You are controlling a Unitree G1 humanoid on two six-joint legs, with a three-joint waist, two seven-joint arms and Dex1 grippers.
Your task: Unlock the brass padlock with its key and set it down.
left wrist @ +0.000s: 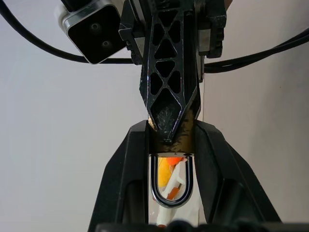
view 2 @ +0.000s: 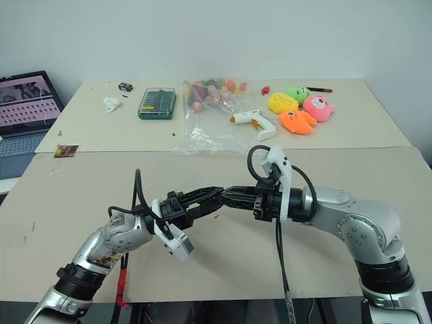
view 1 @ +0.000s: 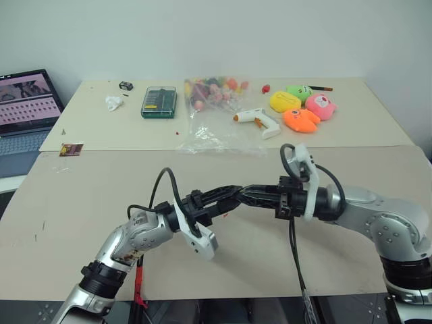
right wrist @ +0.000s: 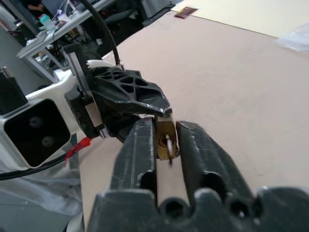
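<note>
Above the middle of the table my two grippers meet tip to tip. My left gripper [view 1: 228, 196] is shut on the brass padlock [right wrist: 163, 136]. The padlock's silver shackle [left wrist: 153, 180] runs back between the left fingers, and its golden body [left wrist: 188, 137] sits at their tips. My right gripper [right wrist: 166, 126] comes in from the opposite side. Its two fingers are closed in around the padlock's end, where the small silvery key [right wrist: 169, 145] sticks out. In the head views the padlock is hidden by the black fingers [view 2: 202, 196].
The tan table [view 1: 101, 196] lies below both hands. Along its far part are a green tool case [view 1: 159, 101], a clear bag of colourful bits [view 1: 212, 101], a glue gun [view 1: 260, 120] and plush toys [view 1: 304, 108]. A laptop [view 1: 23, 101] stands at the far left.
</note>
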